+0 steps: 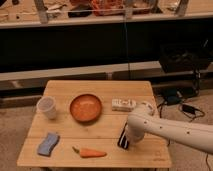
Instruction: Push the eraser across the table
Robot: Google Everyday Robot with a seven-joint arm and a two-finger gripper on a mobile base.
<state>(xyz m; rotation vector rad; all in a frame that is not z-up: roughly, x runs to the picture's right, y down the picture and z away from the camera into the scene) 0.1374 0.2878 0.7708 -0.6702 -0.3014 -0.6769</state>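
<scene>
The eraser, a small black block, lies on the light wooden table at the front right, right of the carrot. My gripper is at the end of the white arm that comes in from the right. It is low over the table, right at the eraser's upper right end, and seems to touch it. The arm hides part of the eraser.
An orange bowl stands at the middle, a white cup at the left, a blue-grey sponge at the front left and a white bottle lying behind the gripper. Dark shelving stands behind the table.
</scene>
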